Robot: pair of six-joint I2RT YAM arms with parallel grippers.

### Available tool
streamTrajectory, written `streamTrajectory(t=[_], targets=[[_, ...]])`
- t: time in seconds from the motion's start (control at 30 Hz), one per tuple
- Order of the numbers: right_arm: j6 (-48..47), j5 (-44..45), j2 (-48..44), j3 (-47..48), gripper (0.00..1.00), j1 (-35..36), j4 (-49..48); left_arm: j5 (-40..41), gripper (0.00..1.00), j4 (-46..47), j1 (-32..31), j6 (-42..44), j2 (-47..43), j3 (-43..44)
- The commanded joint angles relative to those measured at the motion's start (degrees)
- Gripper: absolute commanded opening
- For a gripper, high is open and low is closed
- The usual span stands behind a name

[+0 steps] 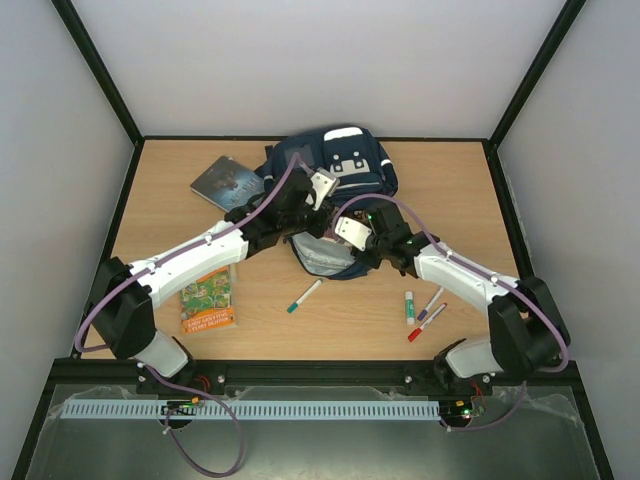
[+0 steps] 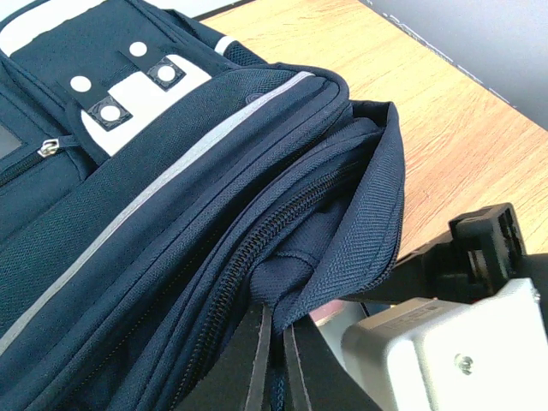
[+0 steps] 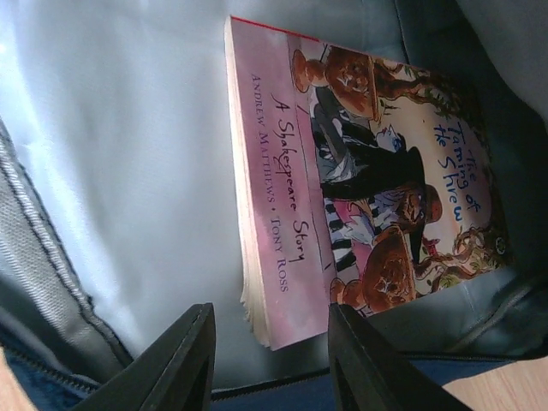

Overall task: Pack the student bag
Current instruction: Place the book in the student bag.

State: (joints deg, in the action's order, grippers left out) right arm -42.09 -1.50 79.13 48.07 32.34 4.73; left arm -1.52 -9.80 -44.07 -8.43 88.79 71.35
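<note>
"Two grippers: how set?"
"The left gripper [image 2: 274,342] pinches the rim of the bag [image 1: 375,175], at the table's [image 1: 450,200] 12 o'clock; the right gripper [image 3: 272,321] gapes inside, over a book [image 3: 368,188]. Fabric probably limp, light: grip the zip edge."

Even bright overhead light, soft shadows; wrist views slightly soft, near gripper [image 3: 270,360] blurred

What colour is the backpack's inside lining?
The lining is pale blue, clearest in the right wrist view.

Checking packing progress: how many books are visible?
3: pink paperback inside the student bag, dark book left of it, green-orange book beside the left arm. Others may be hidden.
</note>
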Motion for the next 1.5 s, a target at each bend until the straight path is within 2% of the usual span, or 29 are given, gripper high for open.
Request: streamTrajectory(t=[0.0, 0.33, 0.47, 0.63, 0.8, 0.97, 1.03, 1.1, 1.27, 1.47], targets=[[-3.7, 4.15, 2.37, -0.82, 0.38, 0.75, -3.82, -0.76, 0.02, 2.77, 0.45, -0.71, -3.89, 0.53], [-8.85, 8.79, 7.04, -1.84, 0.38, 0.8, -8.04, -1.29, 0.03, 2.51, 0.41, -0.45, -3.89, 0.8], [-9.99, 15.11, 10.18, -3.83, 0.34, 0.61, -18.2, -1.55, 0.03, 2.21, 0.42, -0.36, -3.95, 0.72], [-7.95, 22.28, 16.7, -1.44, 0.28, -0.22, -28.6, -1.81, 0.02, 2.07, 0.44, -0.34, -4.14, 0.47], [-9.04, 28.04, 22.75, -1.16, 0.27, -0.82, -38.65, -2.34, 0.02, 2.22, 0.41, -0.7, -4.39, -0.21], [-9.37, 33.67, 25.68, -1.38, 0.28, -1.28, -44.22, -2.53, 0.03, 2.38, 0.42, -0.8, -4.46, -0.76], [-8.77, 34.65, 25.67, -1.17, 0.3, -1.77, -43.41, -2.52, 0.02, 2.46, 0.42, -0.78, -4.38, -0.9], [-7.4, 33.48, 24.5, -0.81, 0.33, -1.94, -38.67, -2.44, 0.02, 2.46, 0.44, -0.88, -4.14, -0.95], [-2.33, 20.53, 14.52, -1.45, 0.39, -1.79, -19.75, -2.07, 0.1, 1.97, 0.49, -1.39, -2.78, -0.67], [-0.39, 13.14, 7.34, -3.63, 0.4, -1.8, -7.55, -3.0, 0.44, -2.53, 0.35, -1.92, 0.41, 2.33]])
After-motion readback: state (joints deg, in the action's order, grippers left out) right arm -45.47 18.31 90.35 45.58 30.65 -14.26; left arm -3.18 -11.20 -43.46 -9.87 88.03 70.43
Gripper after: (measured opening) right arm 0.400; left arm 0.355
